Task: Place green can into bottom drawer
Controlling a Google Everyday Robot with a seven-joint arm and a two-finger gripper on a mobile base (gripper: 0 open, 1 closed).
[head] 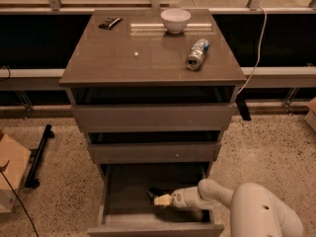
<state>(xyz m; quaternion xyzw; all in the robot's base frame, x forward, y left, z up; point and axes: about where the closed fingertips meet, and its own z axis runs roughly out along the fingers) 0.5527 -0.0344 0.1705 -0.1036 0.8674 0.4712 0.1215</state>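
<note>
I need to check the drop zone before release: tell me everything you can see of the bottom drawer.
The bottom drawer stands pulled out, a wide, shallow grey-brown box with a plain flat front, low side walls and a dark flat floor. The arm reaches in across its right wall, and the gripper sits low over the floor near the middle. A small dark thing lies right by the gripper; I cannot tell what it is.

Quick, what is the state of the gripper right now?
Gripper: low inside the pulled-out grey-brown bottom drawer; open or closed cannot be told.
</note>
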